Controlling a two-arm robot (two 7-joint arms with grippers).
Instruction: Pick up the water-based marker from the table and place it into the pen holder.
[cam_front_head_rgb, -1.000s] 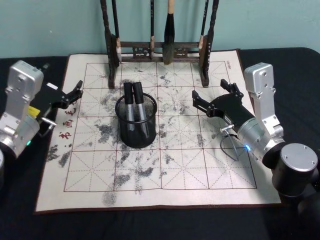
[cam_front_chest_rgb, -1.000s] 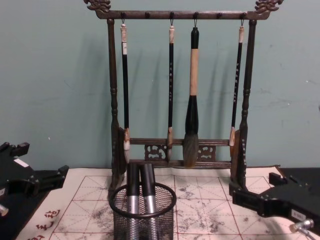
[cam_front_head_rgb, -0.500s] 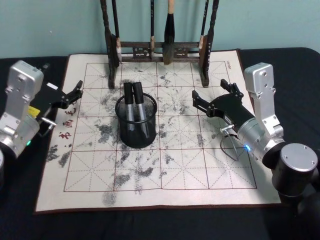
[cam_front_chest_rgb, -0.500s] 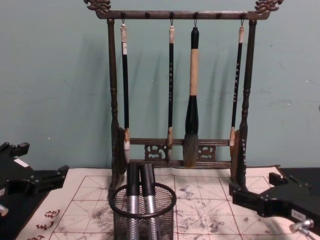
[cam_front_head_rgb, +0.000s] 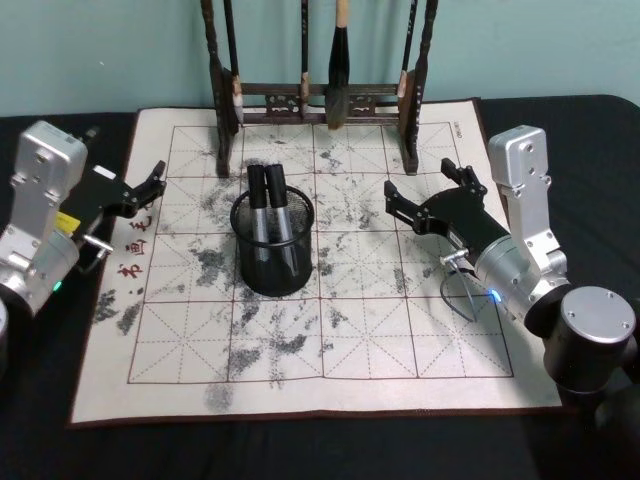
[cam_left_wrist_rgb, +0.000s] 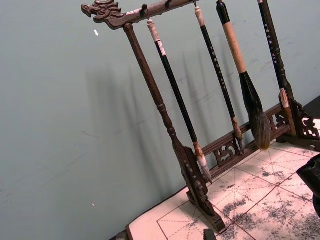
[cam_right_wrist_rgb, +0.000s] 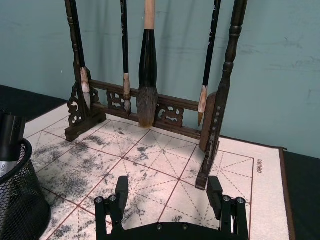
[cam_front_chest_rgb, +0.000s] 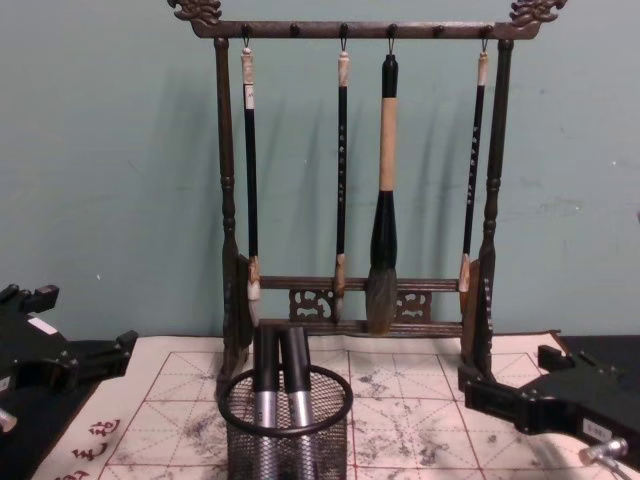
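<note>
Markers (cam_front_head_rgb: 270, 205) stand in pen holder (cam_front_head_rgb: 274, 270), mid-mat, apart from end effectors.

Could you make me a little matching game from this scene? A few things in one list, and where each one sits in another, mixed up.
Things:
1. markers
2. brush rack
3. left gripper
4. right gripper

Places:
A. at the mat's far edge
B. open, over the mat's right part
C. standing in the pen holder
D. open, over the mat's left edge

Pairs: 1-C, 2-A, 3-D, 4-B
</note>
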